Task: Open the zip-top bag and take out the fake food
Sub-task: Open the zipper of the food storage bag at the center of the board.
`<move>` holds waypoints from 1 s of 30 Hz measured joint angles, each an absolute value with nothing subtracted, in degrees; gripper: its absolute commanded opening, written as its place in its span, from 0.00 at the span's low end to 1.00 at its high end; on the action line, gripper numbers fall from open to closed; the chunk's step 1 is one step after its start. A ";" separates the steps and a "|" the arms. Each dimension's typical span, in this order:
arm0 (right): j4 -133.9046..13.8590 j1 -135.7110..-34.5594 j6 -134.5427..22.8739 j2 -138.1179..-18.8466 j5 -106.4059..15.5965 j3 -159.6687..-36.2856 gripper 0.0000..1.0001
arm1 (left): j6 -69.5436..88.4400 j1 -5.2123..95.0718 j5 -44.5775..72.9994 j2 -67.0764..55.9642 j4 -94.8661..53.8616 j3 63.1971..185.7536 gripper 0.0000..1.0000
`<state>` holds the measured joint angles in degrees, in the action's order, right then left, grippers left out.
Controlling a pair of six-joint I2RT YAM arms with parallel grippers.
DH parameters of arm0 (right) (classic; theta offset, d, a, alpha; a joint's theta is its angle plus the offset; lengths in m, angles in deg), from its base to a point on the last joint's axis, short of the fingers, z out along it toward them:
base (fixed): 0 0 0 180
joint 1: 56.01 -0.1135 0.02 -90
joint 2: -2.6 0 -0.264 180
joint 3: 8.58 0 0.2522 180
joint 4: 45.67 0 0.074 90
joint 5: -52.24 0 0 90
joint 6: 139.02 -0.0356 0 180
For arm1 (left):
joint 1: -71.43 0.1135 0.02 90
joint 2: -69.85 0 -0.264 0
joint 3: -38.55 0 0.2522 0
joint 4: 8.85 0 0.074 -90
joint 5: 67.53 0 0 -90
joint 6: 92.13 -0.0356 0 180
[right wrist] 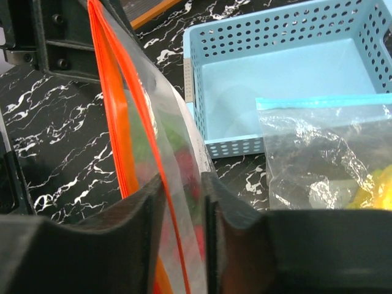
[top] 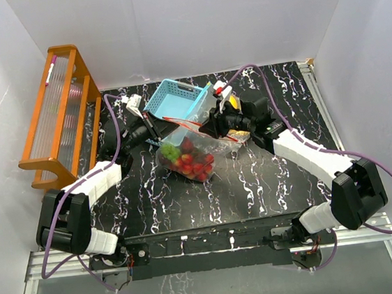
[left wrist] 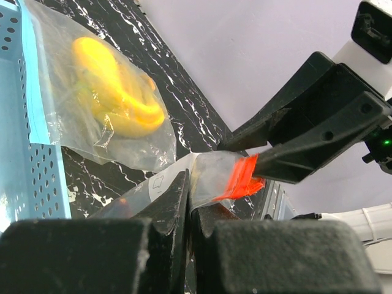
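Note:
The zip-top bag [top: 194, 147] with a red zip strip hangs stretched between both grippers just above the black marbled table. The fake food [top: 189, 162], red strawberries and green grapes, sits in its sagging bottom. My left gripper [top: 157, 138] is shut on the bag's clear film beside the zip [left wrist: 242, 177], as the left wrist view [left wrist: 188, 184] shows. My right gripper [top: 208, 128] grips the other side at the red strip [right wrist: 125, 153], with film and strip between its fingers [right wrist: 182, 184]. Red and green pieces [right wrist: 184, 162] show blurred through the film.
A light-blue slotted basket [top: 177, 98] stands just behind the bag. A second clear bag with yellow bananas [left wrist: 116, 98] lies beside the basket, near my right gripper [top: 240, 137]. A wooden rack [top: 56, 112] stands at the far left. White walls enclose the table.

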<state>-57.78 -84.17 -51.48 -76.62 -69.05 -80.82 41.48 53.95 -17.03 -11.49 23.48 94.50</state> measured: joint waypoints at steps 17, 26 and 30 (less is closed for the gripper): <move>-56.79 -84.19 -57.05 -75.90 -63.06 -82.81 0.08 | 42.34 53.95 -15.44 -8.89 21.27 94.52 0.97; -55.92 -84.17 -60.07 -71.38 -52.59 -84.08 0.08 | 43.12 53.95 -11.48 -3.99 15.63 95.72 0.95; -54.87 -84.17 -60.59 -70.50 -48.16 -84.08 0.08 | 44.63 53.93 -10.59 -3.95 15.24 95.81 0.86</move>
<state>-54.87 -84.17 -60.59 -70.50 -48.16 -84.08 44.63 53.93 -10.59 -3.95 15.24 95.81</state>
